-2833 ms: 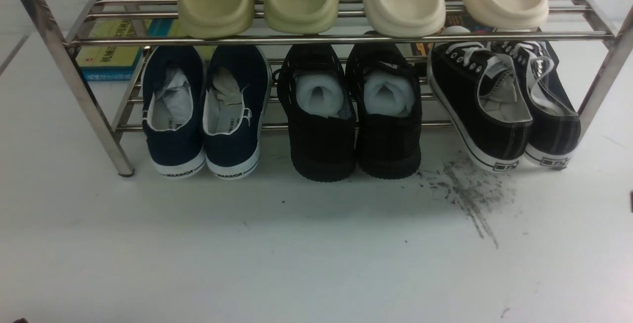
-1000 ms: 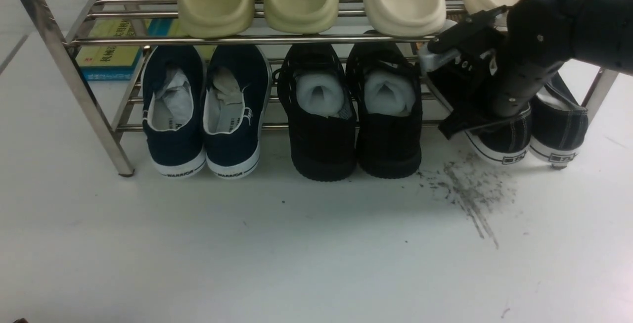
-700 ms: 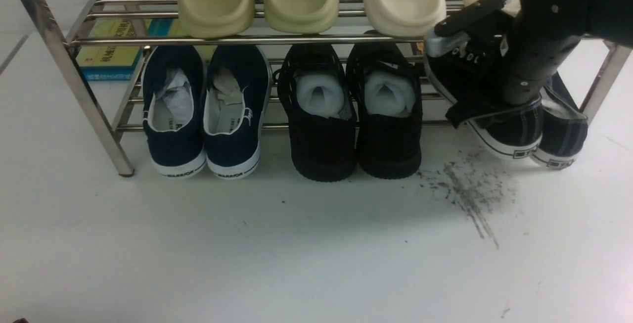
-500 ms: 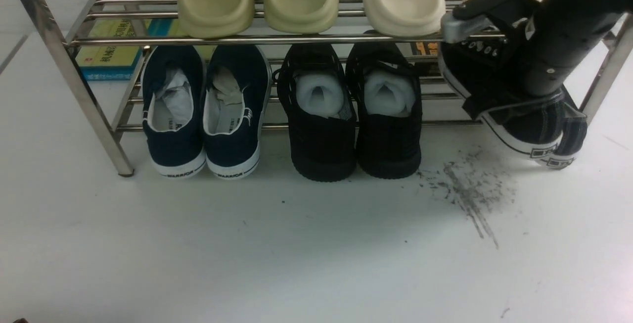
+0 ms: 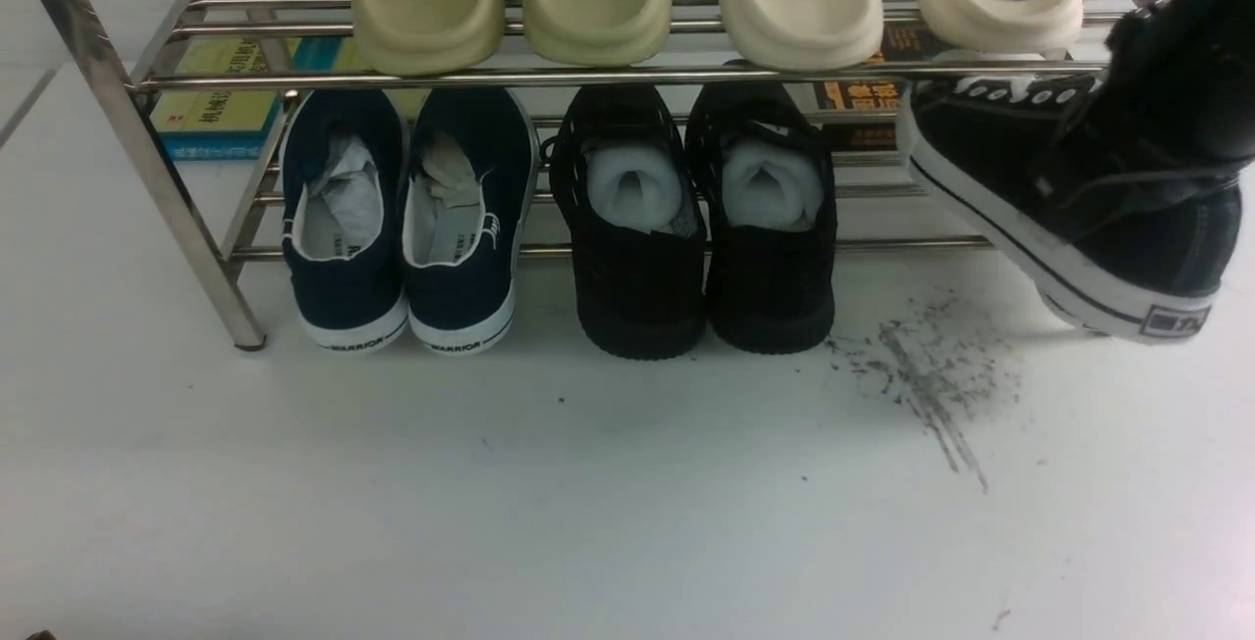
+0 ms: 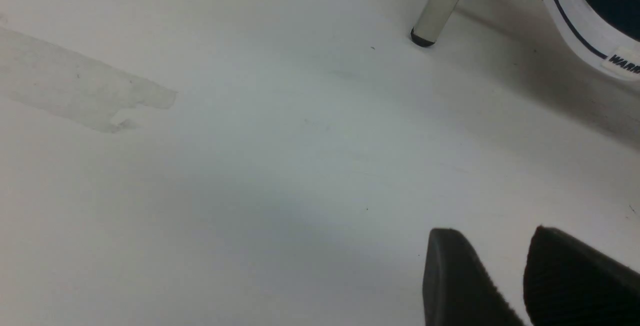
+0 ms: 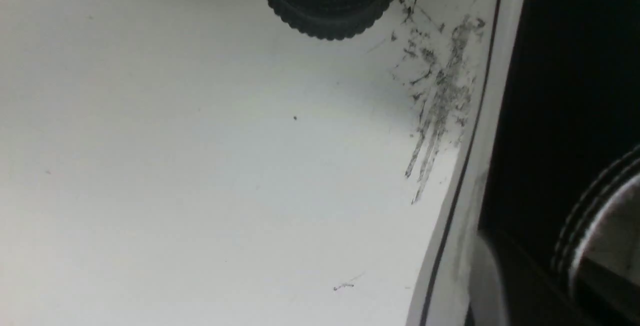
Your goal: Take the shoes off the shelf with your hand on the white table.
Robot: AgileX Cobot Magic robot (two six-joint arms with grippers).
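"What's in the front view?"

"The right hand [image 5: 1039, 76], between two and three o'clock, clamped on a sneaker [image 5: 1079, 228]. The shoe slants with its heel toward three o'clock, in front of the shelf [image 5: 510, 79]."

"And the other shoes?"

"Navy slip-ons [image 5: 345, 277] between nine and ten, mesh shoes [image 5: 637, 297] between one and two, both on the lower tier. Clogs [image 5: 794, 13] up top, from eleven round to two. The scuff [image 5: 927, 375] on the tabletop [image 5: 627, 522] lies between three and four."

"The left wrist view?"

"The left hand's [image 6: 492, 246] fingers stand slightly apart, over bare tabletop. A shelf leg [image 6: 442, 6] stands near a slip-on."

"Right wrist view?"

"The sneaker up close, its white sole edge passing over the scuff, the hand blurred at the shoe's opening [image 7: 605, 246]. A mesh shoe's ridged heel shows nearby."
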